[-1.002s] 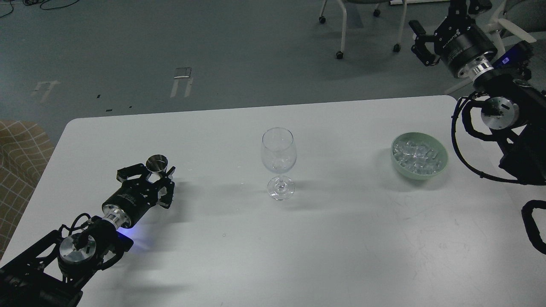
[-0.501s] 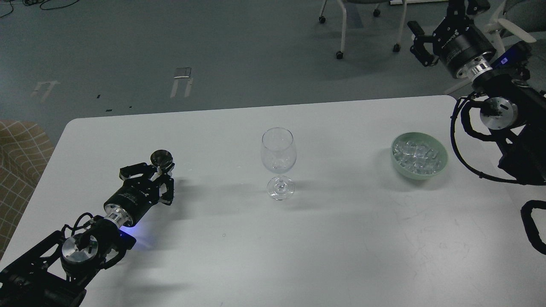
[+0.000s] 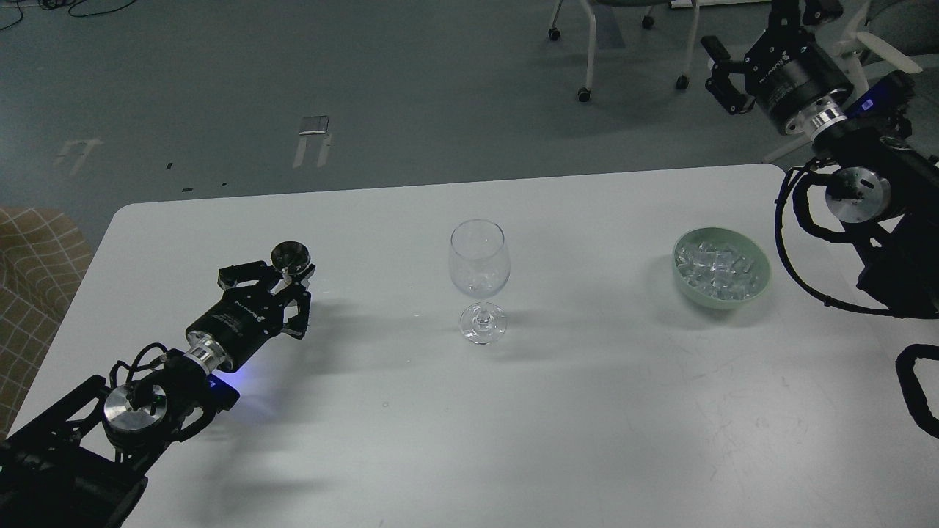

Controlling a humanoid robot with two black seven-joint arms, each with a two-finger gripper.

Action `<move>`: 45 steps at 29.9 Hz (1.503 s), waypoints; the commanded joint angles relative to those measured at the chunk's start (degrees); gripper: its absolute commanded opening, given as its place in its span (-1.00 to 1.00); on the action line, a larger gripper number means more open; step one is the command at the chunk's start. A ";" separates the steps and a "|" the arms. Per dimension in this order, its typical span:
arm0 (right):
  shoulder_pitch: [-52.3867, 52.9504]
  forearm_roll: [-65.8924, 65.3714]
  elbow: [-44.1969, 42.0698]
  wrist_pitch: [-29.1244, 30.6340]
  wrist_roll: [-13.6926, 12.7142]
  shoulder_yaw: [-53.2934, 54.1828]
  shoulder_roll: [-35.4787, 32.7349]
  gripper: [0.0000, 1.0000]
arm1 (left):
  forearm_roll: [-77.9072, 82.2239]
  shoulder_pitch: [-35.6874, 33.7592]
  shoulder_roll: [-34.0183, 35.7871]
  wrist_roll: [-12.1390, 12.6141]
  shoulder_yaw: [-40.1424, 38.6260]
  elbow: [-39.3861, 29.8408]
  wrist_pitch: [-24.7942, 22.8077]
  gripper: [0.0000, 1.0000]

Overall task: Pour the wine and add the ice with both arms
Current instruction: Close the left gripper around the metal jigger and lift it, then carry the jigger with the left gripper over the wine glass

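The left tool (image 3: 282,282) sat low over the left part of the white bench (image 3: 587,411), its fingers pinching a small metal cup (image 3: 290,256) — whether any wine lay inside it could not be told. A clear wine glass (image 3: 479,279) stood upright near the bench's middle, well apart from the cup. To the right, ice (image 3: 717,265) filled a pale green bowl (image 3: 722,297). The right tool (image 3: 722,70) hung beyond the far right corner, above the floor — its fingers spread, holding nothing
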 commanded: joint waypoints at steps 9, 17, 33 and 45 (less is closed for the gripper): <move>0.00 -0.02 -0.03 0.00 0.00 0.00 0.07 1.00 | 0.08 -3.16 2.99 3.42 -0.68 -6.01 5.91 -0.90; 0.08 0.07 0.06 0.00 0.00 0.00 -0.02 1.00 | 0.17 -6.24 4.40 5.45 -0.68 -9.08 9.69 -0.90; 0.00 0.07 0.06 0.00 0.00 0.00 0.07 1.00 | 0.17 -13.08 3.96 7.65 2.65 -11.28 14.43 -0.89; 0.00 0.07 0.06 0.00 0.00 0.00 0.07 1.00 | 0.25 -15.99 4.49 8.88 6.35 -15.50 15.93 -0.88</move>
